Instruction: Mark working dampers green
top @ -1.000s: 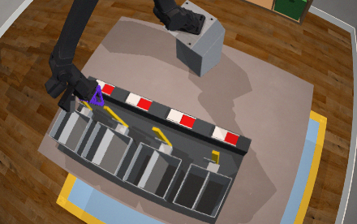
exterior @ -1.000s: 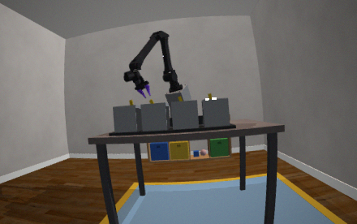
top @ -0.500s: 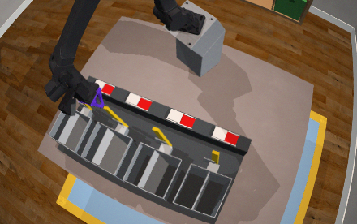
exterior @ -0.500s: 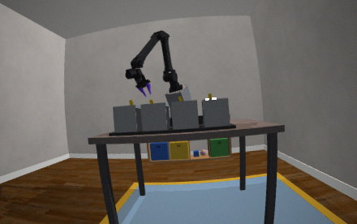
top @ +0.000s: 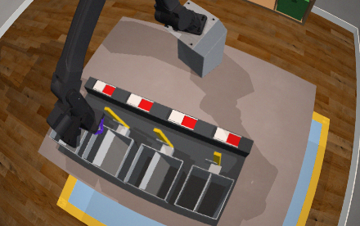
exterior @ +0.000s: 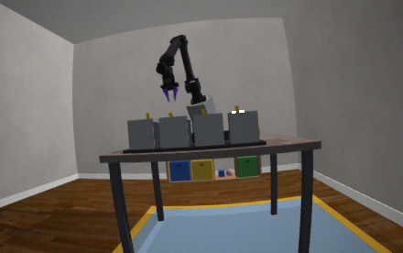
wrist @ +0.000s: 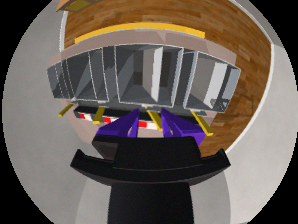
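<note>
Scene: Four open-topped grey duct dampers with yellow levers stand in a row on the table point(top: 294, 102) point(exterior: 293, 143) point(wrist: 180, 39), running from nine o'clock to five in the top view, each behind its own slider.
Hand: The black hand with purple fingers point(top: 101, 127) point(exterior: 171, 100) hangs above the row toward nine o'clock, its fingers partway apart and nothing between them.
Nearest damper: The open grey box second from the nine-o'clock end point(top: 125, 159) point(exterior: 174, 133) point(wrist: 125, 82) stands below, its bent yellow lever point(top: 117, 118) point(exterior: 171, 115) point(wrist: 154, 120) free of the fingers.
Sliders: All four show red beside white covers, among them the red-and-white slider second from the nine-o'clock end point(top: 145, 105) point(wrist: 143, 124); no green shows.
Step in hand: Testing appears to be under way, with the hand between lever checks; no cover is across. Which blades are jammed cannot be told from these views.
Next move: If the second damper is due, the hand needs to line up over its lever, descend, close lightly and swing it while the blade is watched.
After that: A blade that follows its lever earns a full push of the cover toward four o'clock; one that does not leaves its slider red.
Risk: A hard sideways pull could shift a damper from behind its slider.
</note>
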